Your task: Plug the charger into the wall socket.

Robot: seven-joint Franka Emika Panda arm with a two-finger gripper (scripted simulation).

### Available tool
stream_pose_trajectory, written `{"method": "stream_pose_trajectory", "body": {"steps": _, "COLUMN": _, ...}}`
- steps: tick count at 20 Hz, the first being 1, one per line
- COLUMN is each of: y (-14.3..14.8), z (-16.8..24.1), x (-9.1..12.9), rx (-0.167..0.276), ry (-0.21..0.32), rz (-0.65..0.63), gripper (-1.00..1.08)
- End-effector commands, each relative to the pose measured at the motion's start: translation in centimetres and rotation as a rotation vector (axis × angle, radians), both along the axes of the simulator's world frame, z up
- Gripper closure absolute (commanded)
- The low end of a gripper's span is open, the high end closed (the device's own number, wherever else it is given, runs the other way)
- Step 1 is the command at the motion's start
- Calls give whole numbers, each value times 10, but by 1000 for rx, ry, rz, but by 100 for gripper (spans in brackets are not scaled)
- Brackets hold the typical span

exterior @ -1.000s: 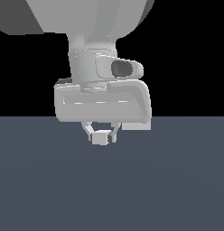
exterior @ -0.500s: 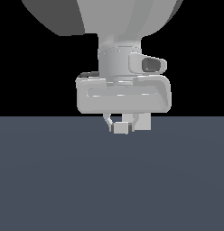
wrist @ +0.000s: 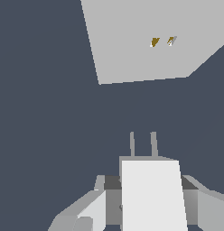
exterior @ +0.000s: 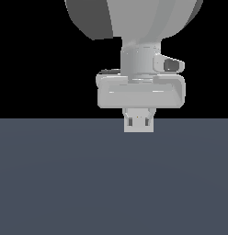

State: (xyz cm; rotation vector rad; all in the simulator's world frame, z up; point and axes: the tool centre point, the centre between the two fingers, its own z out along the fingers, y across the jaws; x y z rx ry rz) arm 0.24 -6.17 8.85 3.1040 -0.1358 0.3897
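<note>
arm: moved toward socket | tool (exterior: 139,120): pointing down, clamped on charger (wrist: 152,194)

The charger (wrist: 152,198) looks like smooth, matt off-white plastic, and its two thin prongs (wrist: 142,144) are a dull grey with no shine, perhaps metal. The wall socket (wrist: 141,38) is a flat, matt light-grey plate, evenly smooth, its two small holes showing a yellowish tint inside. The end effector (exterior: 139,120) and the arm's housing have a smooth, faintly satin pale-grey shell, and the surface (exterior: 65,183) below is a uniform matt slate-blue without texture.
</note>
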Motion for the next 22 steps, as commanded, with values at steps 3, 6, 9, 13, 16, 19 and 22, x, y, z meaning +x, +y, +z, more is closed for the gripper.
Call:
{"method": "stream_pose_trajectory", "body": {"steps": 3, "y": -12, "z": 6, "x": 12, "rx": 1, "ry": 1, "rz": 46, "gripper": 108}}
{"method": "stream_pose_trajectory", "body": {"steps": 6, "y": -18, "z": 9, "x": 18, "rx": 1, "ry": 2, "rz": 68, "gripper": 108}}
{"method": "stream_pose_trajectory", "body": {"steps": 9, "y": -22, "z": 11, "x": 23, "rx": 0, "ry": 3, "rz": 84, "gripper": 108}}
{"method": "stream_pose_trajectory", "body": {"steps": 13, "y": -25, "z": 12, "x": 26, "rx": 0, "ry": 3, "rz": 96, "gripper": 108}}
{"method": "stream_pose_trajectory", "body": {"steps": 16, "y": -25, "z": 12, "x": 27, "rx": 0, "ry": 4, "rz": 97, "gripper": 108}}
{"method": "stream_pose_trajectory", "body": {"steps": 19, "y": -24, "z": 12, "x": 26, "rx": 0, "ry": 4, "rz": 95, "gripper": 108}}
{"method": "stream_pose_trajectory", "body": {"steps": 22, "y": -24, "z": 12, "x": 26, "rx": 0, "ry": 4, "rz": 95, "gripper": 108}}
